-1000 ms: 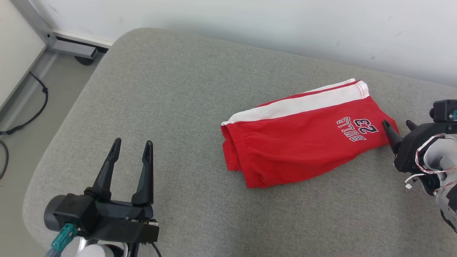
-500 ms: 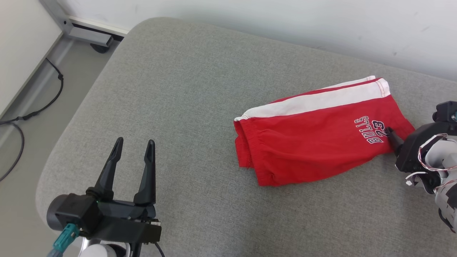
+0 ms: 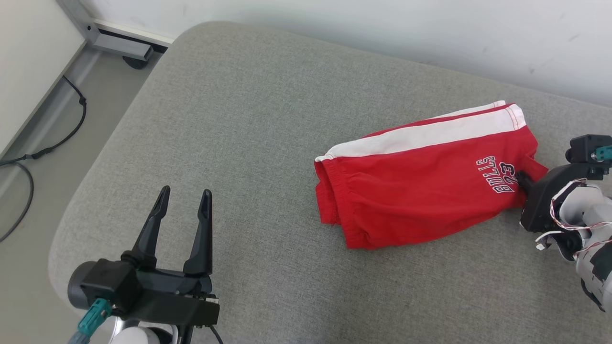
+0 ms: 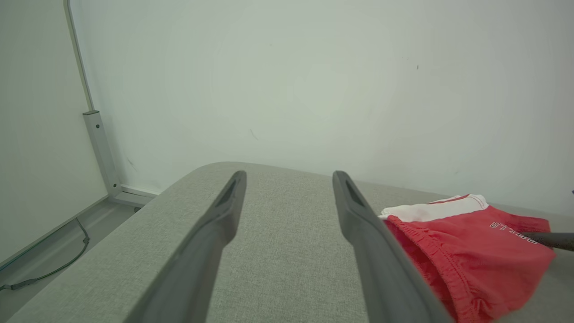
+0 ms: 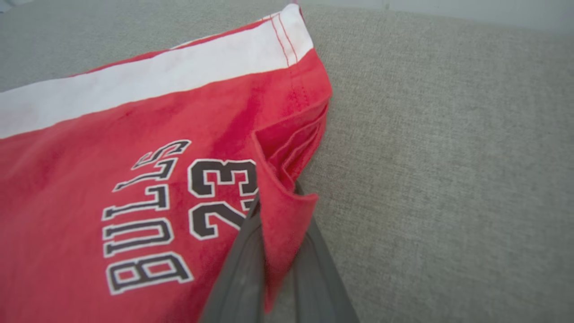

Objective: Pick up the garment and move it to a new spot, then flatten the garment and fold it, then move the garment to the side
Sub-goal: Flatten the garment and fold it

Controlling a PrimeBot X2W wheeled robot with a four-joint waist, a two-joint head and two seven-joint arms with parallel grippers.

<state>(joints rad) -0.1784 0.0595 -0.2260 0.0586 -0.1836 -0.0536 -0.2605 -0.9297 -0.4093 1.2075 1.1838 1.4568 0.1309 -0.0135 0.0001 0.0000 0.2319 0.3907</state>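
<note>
**Item:** red shorts [image 3: 420, 186], doubled over into a flat bundle. They lie on the right half of the grey cushion [image 3: 239, 119], towards the wall.

**Make-up:** soft, matte knit cloth. A white side stripe [image 3: 420, 136] with red stitching runs along the far edge. The gathered elastic waistband [image 3: 330, 191] is at the left end, and the black-and-white "BULLS 23" print [image 3: 497, 174] is near the right hem.

**Handling (my estimate):** light, limp, neither slippery nor breakable. Lifted by one corner it should sag, and its layers should fall open. The best holds are the hem corners or the waistband, preferably two points at once.

**Right gripper** [image 5: 278, 211]: pinched tight on a folded flap of the leg hem at the right end of the shorts.

**Left gripper** [image 3: 185, 191]: fingers spread and empty, over the cushion's front left, well apart from the shorts.

**Support:** coarse woven upholstery with rounded corners, likely grippy enough to drag on the cloth.
</note>
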